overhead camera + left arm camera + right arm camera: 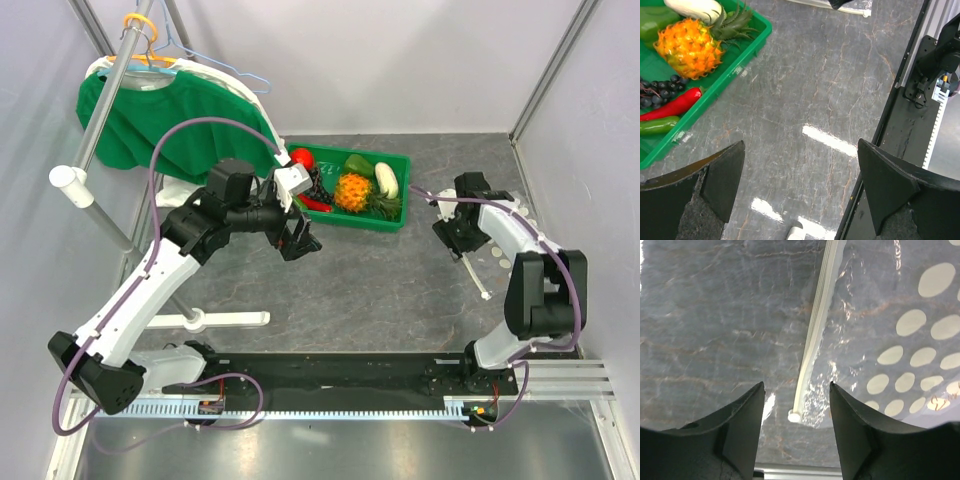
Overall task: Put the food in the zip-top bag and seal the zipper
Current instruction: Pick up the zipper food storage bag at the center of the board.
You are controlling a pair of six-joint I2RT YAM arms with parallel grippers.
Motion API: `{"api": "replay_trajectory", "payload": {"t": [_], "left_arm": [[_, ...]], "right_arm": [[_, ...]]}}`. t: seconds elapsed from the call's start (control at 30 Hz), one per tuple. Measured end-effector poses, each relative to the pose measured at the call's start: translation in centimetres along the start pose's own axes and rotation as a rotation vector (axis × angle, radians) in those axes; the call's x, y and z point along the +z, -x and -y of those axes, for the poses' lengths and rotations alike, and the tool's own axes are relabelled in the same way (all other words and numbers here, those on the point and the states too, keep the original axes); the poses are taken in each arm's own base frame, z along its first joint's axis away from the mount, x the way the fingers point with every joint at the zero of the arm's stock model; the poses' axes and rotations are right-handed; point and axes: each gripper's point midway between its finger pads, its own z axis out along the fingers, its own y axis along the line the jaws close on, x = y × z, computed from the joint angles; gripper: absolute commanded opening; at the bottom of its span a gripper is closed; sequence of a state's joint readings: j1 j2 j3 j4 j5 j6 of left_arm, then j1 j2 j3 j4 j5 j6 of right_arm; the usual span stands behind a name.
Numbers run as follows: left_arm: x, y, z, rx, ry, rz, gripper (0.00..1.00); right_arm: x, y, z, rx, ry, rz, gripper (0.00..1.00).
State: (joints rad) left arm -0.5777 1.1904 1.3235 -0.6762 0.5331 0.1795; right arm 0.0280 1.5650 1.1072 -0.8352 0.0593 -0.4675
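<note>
The food lies in a green tray (398, 218): orange pineapple (352, 190), white vegetable (387, 178), green pepper (358, 165), red tomato (302, 157), red chili (316, 204), dark grapes (318, 184). My left gripper (298, 242) is open and empty, hovering over the table just in front of the tray's left end; the pineapple (690, 47), chili (672, 105) and grapes (655, 90) show in its wrist view. The clear dotted bag (900, 340) lies flat at the right. My right gripper (796, 390) is open above the zipper strip (817, 325), whose rounded white end lies between the fingers.
A green shirt (170, 115) hangs on a rack at the back left, and the rack's white base (215, 320) lies on the table near the left arm. A black rail (350, 370) runs along the near edge. Cage posts stand at both sides.
</note>
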Motion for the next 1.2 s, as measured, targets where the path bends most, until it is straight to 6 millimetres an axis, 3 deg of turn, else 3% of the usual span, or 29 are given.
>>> {"api": "replay_trajectory", "payload": {"t": [0.5, 0.87, 1.0, 1.03, 1.2], "left_arm": [[0.7, -1.1, -0.2, -0.022, -0.002, -0.013, 1.0], [0.9, -1.5, -0.2, -0.028, -0.004, -0.019, 1.0], [1.0, -1.7, -0.2, -0.032, -0.005, -0.023, 1.0], [1.0, -1.7, -0.2, -0.032, -0.006, -0.023, 1.0], [1.1, -1.9, -0.2, -0.04, -0.006, -0.024, 1.0]], "right_arm": [[5.7, 0.7, 1.6, 0.025, -0.07, -0.056, 0.55], [6.5, 1.0, 2.4, 0.039, -0.075, -0.067, 0.29], [6.6, 1.3, 2.3, 0.04, -0.063, -0.059, 0.1], [6.6, 1.3, 2.5, 0.042, -0.062, -0.06, 0.0], [6.3, 1.0, 3.2, 0.071, -0.06, -0.061, 0.0]]}}
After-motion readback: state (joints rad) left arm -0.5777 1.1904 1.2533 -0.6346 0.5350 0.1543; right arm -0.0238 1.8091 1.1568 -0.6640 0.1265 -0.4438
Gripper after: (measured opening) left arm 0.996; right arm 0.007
